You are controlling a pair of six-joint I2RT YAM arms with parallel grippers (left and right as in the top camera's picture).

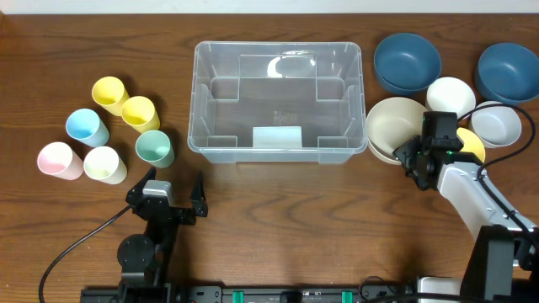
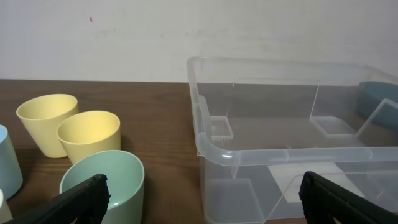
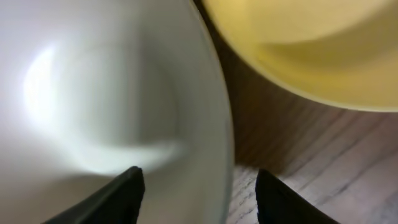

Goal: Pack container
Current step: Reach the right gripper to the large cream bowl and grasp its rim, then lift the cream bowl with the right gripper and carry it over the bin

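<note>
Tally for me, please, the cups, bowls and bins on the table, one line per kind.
Cups: 6 (yellow, yellow, blue, green, pink, cream)
Bowls: 6 (navy, navy, white, grey-white, cream, yellow)
Clear bins: 1, the container
Total: 13

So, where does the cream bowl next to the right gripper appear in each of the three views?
Overhead: the cream bowl sits right of the container, centre-right.
Left wrist: not in it.
Right wrist: it fills the left half, one finger inside its rim, one outside.
Shared landmark: the yellow bowl, just beside it.
</note>
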